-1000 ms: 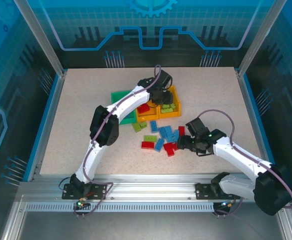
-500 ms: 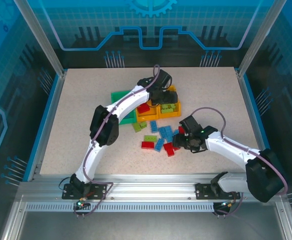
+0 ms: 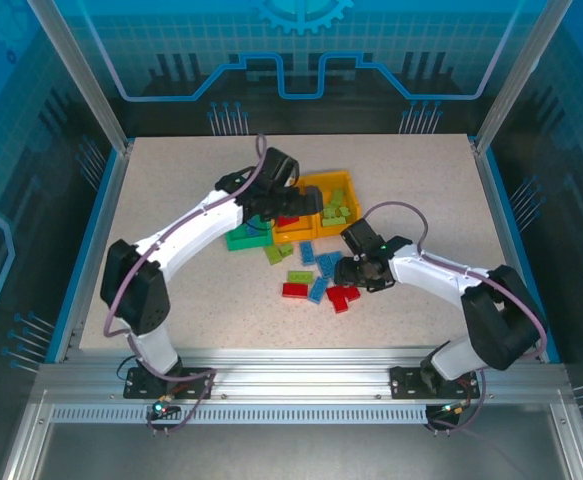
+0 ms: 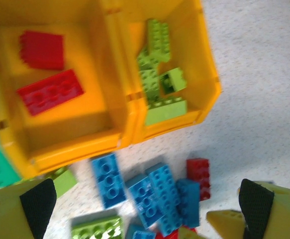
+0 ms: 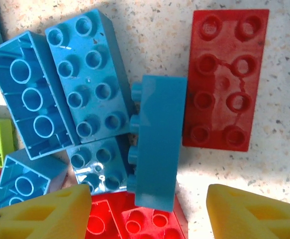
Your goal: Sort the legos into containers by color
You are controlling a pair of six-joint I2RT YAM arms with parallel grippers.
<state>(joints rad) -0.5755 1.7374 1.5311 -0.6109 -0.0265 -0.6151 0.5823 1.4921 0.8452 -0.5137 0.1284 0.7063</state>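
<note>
Mid-table, over the row of containers [image 3: 316, 181]: left gripper [image 4: 147, 199] spread wide and empty. Below it, red legos [image 4: 50, 92] in one orange bin [image 4: 80, 142], lime legos [image 4: 159, 84] in the next bin [image 4: 210, 74]. Nearer the table's [image 3: 171, 200] front edge, among loose bricks: right gripper [image 5: 147, 199] part-open, straddling a blue brick [image 5: 157, 149] on its side, fingers clear of it.

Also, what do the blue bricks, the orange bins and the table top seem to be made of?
Blue bricks: hard moulded plastic, glossy, highlights on the studs.
Orange bins: also plastic, smooth thin walls with slight sheen.
Table top: matte, speckled like stone; possibly laminate, the look leaves it open.
</note>
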